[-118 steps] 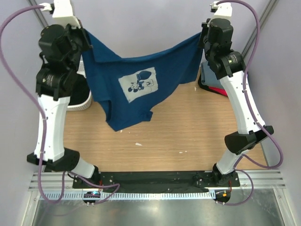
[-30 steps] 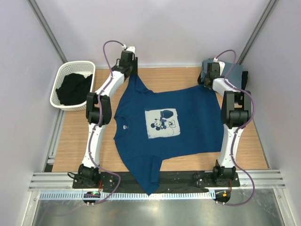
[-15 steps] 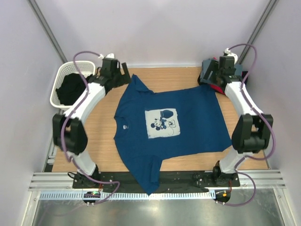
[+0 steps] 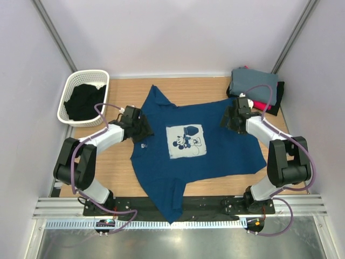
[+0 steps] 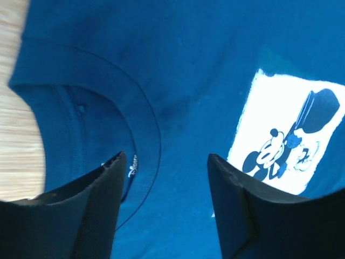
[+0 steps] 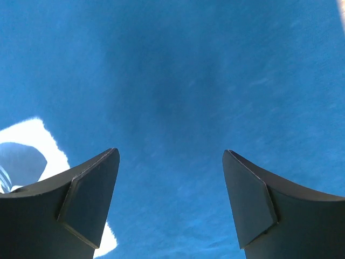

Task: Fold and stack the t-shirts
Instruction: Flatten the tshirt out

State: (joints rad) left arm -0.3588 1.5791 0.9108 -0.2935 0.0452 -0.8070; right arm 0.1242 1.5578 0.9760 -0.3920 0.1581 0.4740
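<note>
On the table (image 4: pixel 118 167), the navy t-shirt (image 4: pixel 215 145) lies spread flat, print up. Left gripper (image 4: pixel 141 129) and right gripper (image 4: pixel 229 120) hover over it, jaws spread, empty. We should pinch matching edges low, then fold evenly.

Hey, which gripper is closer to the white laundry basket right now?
Left. The left gripper is over the collar of the blue shirt, on the side toward the basket. The right gripper is over the shirt's opposite edge, near the folded pile.
</note>
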